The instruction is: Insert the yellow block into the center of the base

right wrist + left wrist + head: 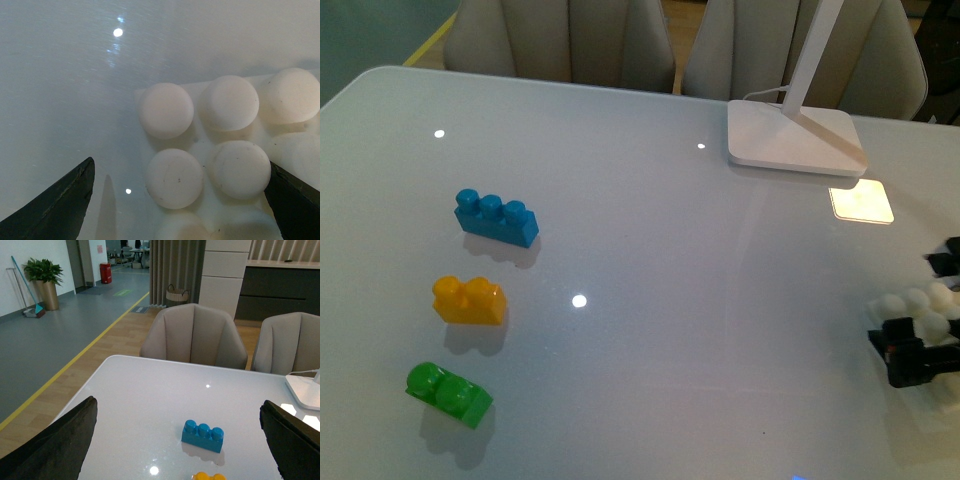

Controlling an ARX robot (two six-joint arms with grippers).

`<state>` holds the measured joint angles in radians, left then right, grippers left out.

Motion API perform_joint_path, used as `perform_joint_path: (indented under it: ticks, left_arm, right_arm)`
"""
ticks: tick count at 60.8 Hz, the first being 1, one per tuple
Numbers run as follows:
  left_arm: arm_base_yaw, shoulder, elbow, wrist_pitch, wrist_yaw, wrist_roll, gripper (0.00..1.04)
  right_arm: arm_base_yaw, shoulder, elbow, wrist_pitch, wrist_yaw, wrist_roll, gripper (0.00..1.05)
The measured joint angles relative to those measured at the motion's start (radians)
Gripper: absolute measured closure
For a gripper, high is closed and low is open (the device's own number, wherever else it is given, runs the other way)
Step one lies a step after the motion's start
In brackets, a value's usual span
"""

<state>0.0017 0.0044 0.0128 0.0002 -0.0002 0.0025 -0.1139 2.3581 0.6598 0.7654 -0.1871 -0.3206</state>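
The yellow block (470, 300) lies on the white table at the left, between a blue and a green brick; its top edge also shows in the left wrist view (209, 476). The base (918, 300), white with round studs, lies at the table's right edge. My right gripper (917, 356) is low over it and open; in the right wrist view the gripper (181, 162) has its jaws spread to either side of the base's (202, 142) studs, holding nothing. My left gripper (178, 401) is open and empty, well back from the blue brick, and out of the front view.
A blue three-stud brick (496, 217) lies behind the yellow block and shows in the left wrist view (202, 436). A green brick (448, 393) lies in front of it. A white lamp foot (792, 136) stands at the back right. Chairs stand behind the table.
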Motion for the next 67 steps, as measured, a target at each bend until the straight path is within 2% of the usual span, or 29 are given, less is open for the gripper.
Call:
perform_joint_path:
  ticks: [23,32,41,47,55,67]
  left_arm:
    - [0.000,0.000,0.000,0.000,0.000,0.000,0.07]
    - [0.000,0.000,0.000,0.000,0.000,0.000,0.07]
    - [0.000,0.000,0.000,0.000,0.000,0.000,0.07]
    - [0.000,0.000,0.000,0.000,0.000,0.000,0.07]
    - [0.000,0.000,0.000,0.000,0.000,0.000,0.07]
    - [0.000,0.000,0.000,0.000,0.000,0.000,0.07]
  right_arm:
    - [0.321,-0.016,0.245,-0.367,0.012,-0.065,0.09]
    - [0.451,0.031,0.380,-0.463,0.012,-0.063,0.09]
    - [0.616,0.121,0.605,-0.620,0.014,-0.075,0.09]
    - [0.667,0.146,0.674,-0.683,-0.002,-0.112,0.09]
    - [0.754,0.180,0.782,-0.833,-0.053,-0.250,0.09]
    - [0.780,0.179,0.794,-0.931,-0.098,-0.413,0.09]
